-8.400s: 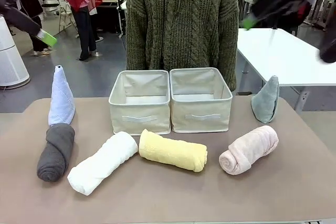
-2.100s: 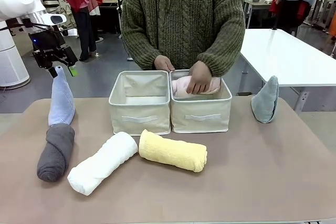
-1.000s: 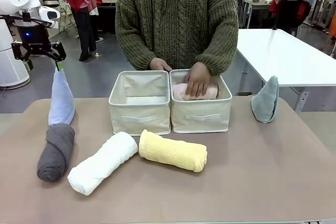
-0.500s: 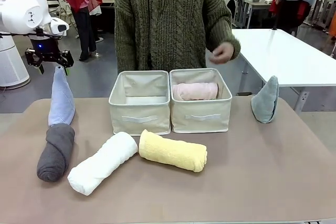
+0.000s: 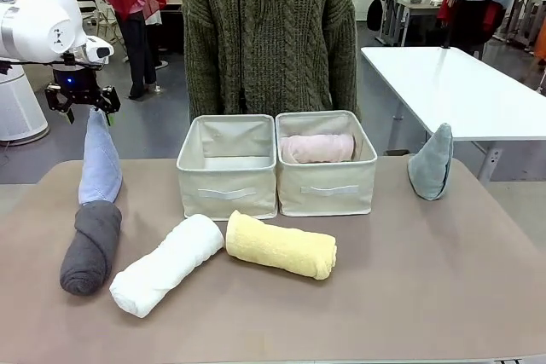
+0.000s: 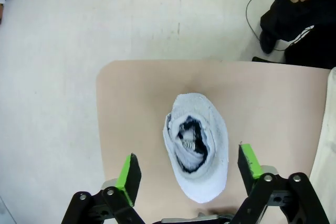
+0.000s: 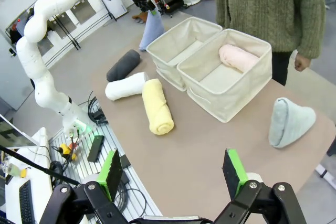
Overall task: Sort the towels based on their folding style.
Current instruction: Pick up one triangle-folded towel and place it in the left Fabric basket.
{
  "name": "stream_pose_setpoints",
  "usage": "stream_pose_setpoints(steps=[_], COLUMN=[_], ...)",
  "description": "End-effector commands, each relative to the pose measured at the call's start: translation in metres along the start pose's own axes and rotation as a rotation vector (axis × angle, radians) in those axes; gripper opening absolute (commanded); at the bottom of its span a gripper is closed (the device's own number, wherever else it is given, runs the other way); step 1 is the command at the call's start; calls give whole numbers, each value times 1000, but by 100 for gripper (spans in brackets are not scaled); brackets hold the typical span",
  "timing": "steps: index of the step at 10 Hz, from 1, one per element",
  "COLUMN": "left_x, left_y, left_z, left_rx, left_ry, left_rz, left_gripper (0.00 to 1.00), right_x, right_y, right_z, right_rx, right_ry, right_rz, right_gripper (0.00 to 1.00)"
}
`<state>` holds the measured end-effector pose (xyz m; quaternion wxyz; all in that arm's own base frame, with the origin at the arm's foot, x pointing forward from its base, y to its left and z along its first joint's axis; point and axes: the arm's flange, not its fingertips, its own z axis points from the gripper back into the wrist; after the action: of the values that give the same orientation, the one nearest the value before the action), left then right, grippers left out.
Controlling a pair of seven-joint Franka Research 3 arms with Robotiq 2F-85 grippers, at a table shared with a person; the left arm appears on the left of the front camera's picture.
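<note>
Two cloth bins (image 5: 226, 187) stand side by side on the tabletop (image 5: 409, 287), with a person (image 5: 269, 31) behind them; the pink rolled towel (image 5: 317, 147) lies in the right-hand bin, and the left-hand bin holds nothing. Well to the left of the bins the light blue cone towel (image 5: 101, 164) stands upright; the left jaws hang over its tip, apart, one green pad (image 6: 128, 174) on each side of the cone and neither touching it. In front of the bins lie the yellow roll (image 5: 281, 245) and the white roll (image 5: 167, 263); the dark grey roll (image 5: 90, 246) lies further to the left, just below the blue cone. To the right of the bins stands the grey-blue cone towel (image 5: 431, 164). The right jaws stand wide apart, high above the tabletop on the near side of the bins, holding nothing.
</note>
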<state>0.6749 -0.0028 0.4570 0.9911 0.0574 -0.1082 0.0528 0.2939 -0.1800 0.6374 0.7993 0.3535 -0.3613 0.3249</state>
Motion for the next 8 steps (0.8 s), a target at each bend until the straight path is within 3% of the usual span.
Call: stream_pose_setpoints(steps=[1,2,3,5,6,8], left_x=[13,16,16,18,17,16], left_y=[-1,-1,0,-2,-3,-1], left_z=[-6,-8,-12,-26,-27,-24], left_rx=[0,-3,-4,-9,-12,-2], left_ry=[14,12,18,49,54,52], left_rz=[-2,-6,-3,-11,-17,-23], left_gripper=[43,9,0,0,6,0], right_x=[0,0,0,0,0,0], right_y=[-1,-1,-1,-1,-1,-1], right_z=[0,0,0,0,0,0], right_rx=[16,16,16,16,16,16], right_ry=[-20,-20,-20,-20,-20,-20], right_rz=[18,18,18,18,18,18], right_gripper=[100,100,100,100,100,100])
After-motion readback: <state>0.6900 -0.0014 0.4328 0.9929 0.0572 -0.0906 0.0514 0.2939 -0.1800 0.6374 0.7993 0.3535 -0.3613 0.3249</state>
